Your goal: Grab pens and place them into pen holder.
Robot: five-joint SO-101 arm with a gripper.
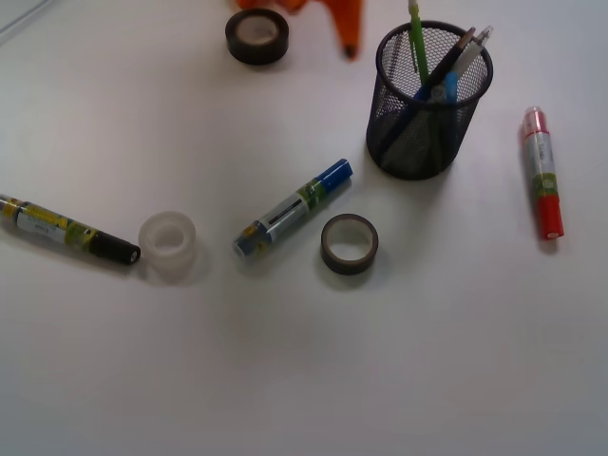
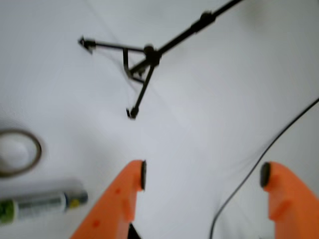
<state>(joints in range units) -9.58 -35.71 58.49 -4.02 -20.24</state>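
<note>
The black wire-mesh pen holder (image 1: 429, 100) stands at the upper right of the front view. Several slim pens (image 1: 446, 66) lean inside it, a light green one (image 1: 416, 38) sticking up highest. An orange tip of my gripper (image 1: 348, 27) shows at the top edge, left of the holder and apart from it. In the wrist view my gripper (image 2: 203, 175) is open, its two orange fingers (image 2: 124, 191) spread wide with a black cable showing between them. The holder is out of the wrist view.
Three thick markers lie on the table: a blue one (image 1: 294, 208), a black one (image 1: 66, 229) at the left, a red one (image 1: 541, 173) at the right. Tape rolls: dark (image 1: 256, 36), brown (image 1: 349, 243), clear (image 1: 168, 245). A black tripod (image 2: 144, 59) and cable (image 2: 259, 154) lie ahead in the wrist view.
</note>
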